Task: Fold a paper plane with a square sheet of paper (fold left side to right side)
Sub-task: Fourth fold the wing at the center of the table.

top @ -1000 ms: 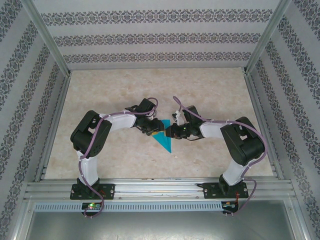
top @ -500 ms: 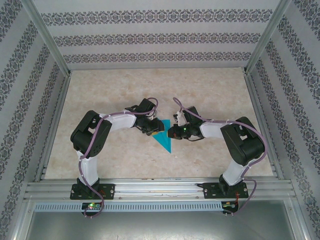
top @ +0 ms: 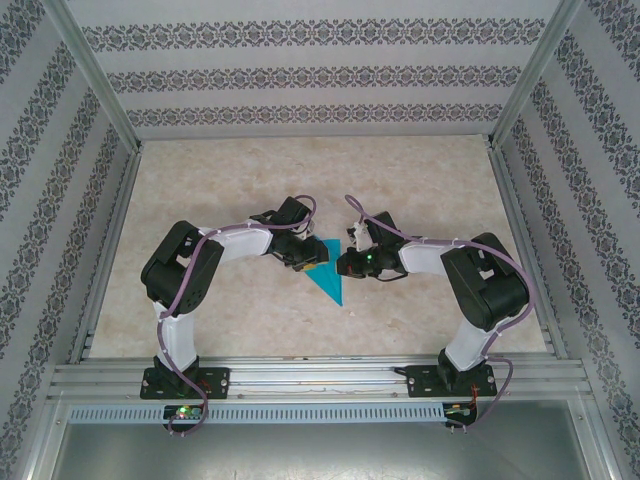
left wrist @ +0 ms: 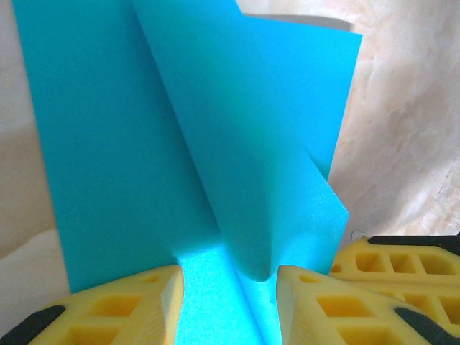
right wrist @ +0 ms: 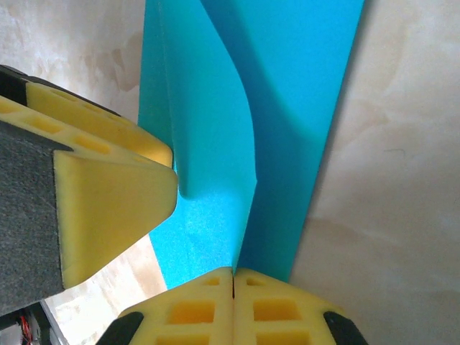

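The turquoise sheet of paper (top: pixel 330 280) lies mid-table, folded in layers into a triangle whose tip points toward the near edge. My left gripper (top: pixel 308 262) sits over its upper left part. In the left wrist view the left gripper (left wrist: pixel 228 277) is open, its yellow fingers (left wrist: pixel 122 305) resting on the sheet of paper (left wrist: pixel 108 144), with a raised fold standing between them. My right gripper (top: pixel 344 263) meets the paper from the right. In the right wrist view the right gripper (right wrist: pixel 233 272) is shut, with the edge of a lifted flap of the sheet of paper (right wrist: pixel 208 144) running into the seam between its jaws.
The beige marbled table (top: pixel 250 180) is boxed in by patterned walls and metal posts. An aluminium rail (top: pixel 320 375) runs along the near edge, where both arm bases are bolted. The left gripper's finger (right wrist: pixel 108 187) stands close beside the lifted flap in the right wrist view.
The right gripper's jaws have closed and it has shifted slightly to the right. The left arm and the paper on the table look unchanged.
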